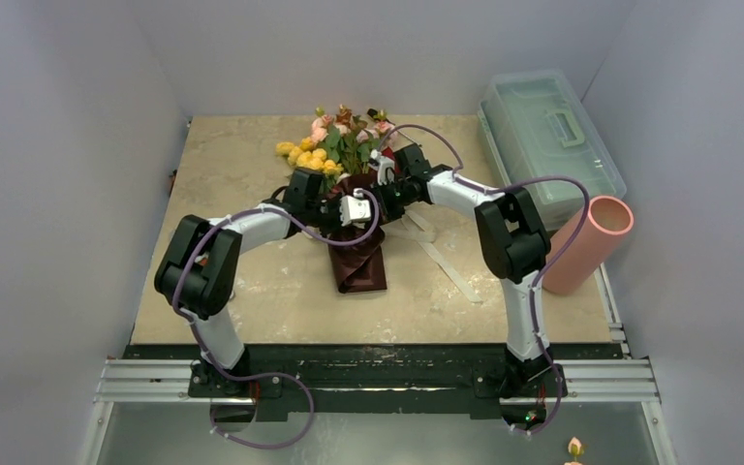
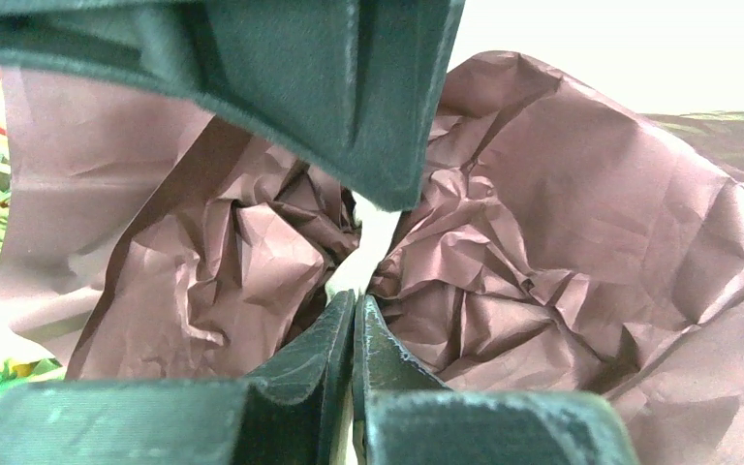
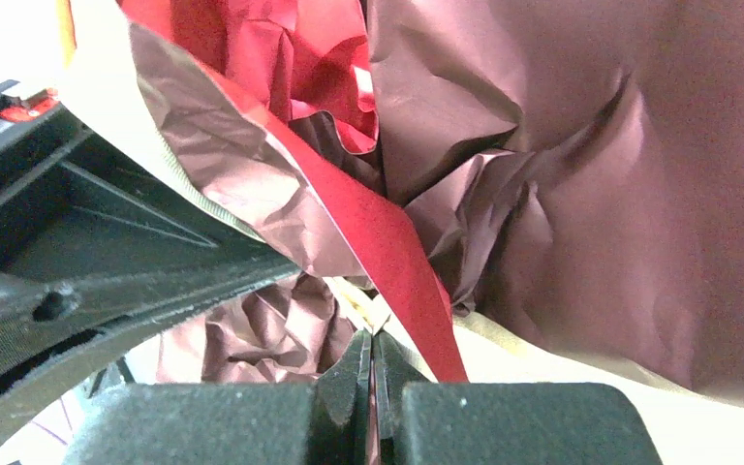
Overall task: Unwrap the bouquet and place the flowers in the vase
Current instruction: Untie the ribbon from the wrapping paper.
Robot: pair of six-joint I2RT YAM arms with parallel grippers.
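Note:
The bouquet (image 1: 349, 184) lies mid-table, its pink, yellow and orange flowers (image 1: 332, 140) pointing to the far side and its dark red paper (image 1: 359, 263) to the near side. Both grippers meet at its tied waist. My left gripper (image 2: 356, 302) is shut, with a pale strip of the cream ribbon (image 2: 376, 237) running between its fingers; crinkled paper (image 2: 542, 223) fills that view. My right gripper (image 3: 370, 341) is shut with a bit of the cream ribbon between its fingertips, the ribbon knot (image 3: 356, 302) just beyond its tips. The salmon-pink vase (image 1: 589, 244) stands at the table's right edge.
A clear greenish plastic box (image 1: 547, 145) with a handle sits at the back right, behind the vase. Loose cream ribbon tails (image 1: 438, 250) trail across the table right of the paper. Grey walls close in on both sides. A metal rail (image 1: 378, 380) runs along the near edge.

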